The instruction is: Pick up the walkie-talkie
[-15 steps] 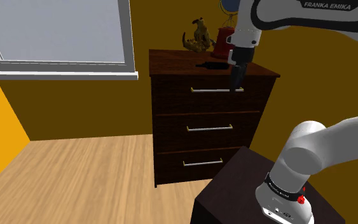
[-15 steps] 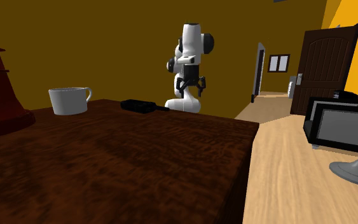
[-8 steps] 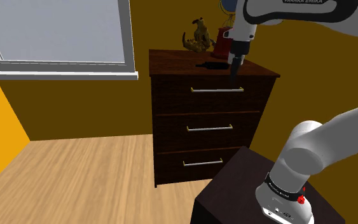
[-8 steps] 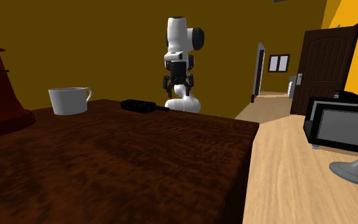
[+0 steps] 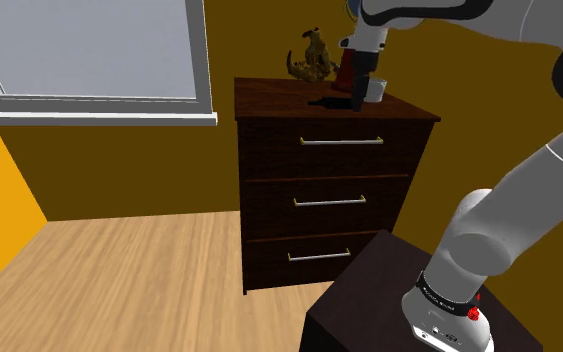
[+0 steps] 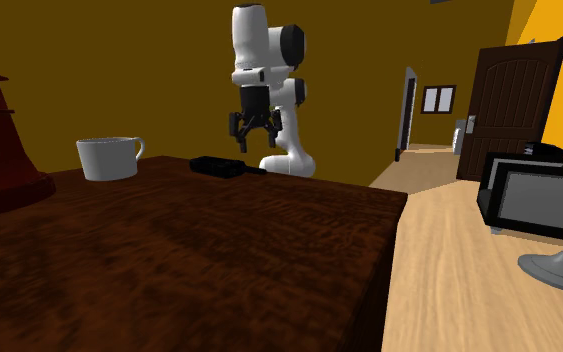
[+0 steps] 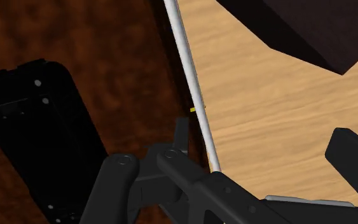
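shoulder view shows the black walkie-talkie (image 5: 329, 102) lying flat by the front edge of the dresser (image 5: 339, 170) top. the gripper (image 5: 357, 98) hangs near, above that edge, fingers (image 7: 352, 159) apart (nothing held yet). grabbing and lifting are left.

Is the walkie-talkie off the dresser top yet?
No, the walkie-talkie lies flat on the dresser top, and the open gripper hangs clear of it.
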You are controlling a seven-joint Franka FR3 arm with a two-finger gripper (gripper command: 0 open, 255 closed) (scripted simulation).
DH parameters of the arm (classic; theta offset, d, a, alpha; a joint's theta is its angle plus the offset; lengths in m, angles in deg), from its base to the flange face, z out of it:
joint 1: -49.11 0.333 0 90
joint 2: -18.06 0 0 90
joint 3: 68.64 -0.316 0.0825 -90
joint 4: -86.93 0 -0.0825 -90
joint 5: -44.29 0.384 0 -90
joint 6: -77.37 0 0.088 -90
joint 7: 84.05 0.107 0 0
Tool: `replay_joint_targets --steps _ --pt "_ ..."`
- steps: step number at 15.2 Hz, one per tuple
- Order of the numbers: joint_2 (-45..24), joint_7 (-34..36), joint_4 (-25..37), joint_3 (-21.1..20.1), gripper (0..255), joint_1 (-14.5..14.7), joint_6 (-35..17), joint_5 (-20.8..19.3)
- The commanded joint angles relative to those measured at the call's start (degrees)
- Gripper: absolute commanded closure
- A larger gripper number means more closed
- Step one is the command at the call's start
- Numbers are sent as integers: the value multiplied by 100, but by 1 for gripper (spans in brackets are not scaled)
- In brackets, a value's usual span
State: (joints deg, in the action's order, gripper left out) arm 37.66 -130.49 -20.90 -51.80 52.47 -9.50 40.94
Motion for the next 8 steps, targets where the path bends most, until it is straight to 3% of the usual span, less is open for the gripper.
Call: replay_joint_targets --steps 1,8 --pt "-459 -552 483 217 0 37 26 87" --pt "-2364 -2338 2728 765 0 -106 520 816"
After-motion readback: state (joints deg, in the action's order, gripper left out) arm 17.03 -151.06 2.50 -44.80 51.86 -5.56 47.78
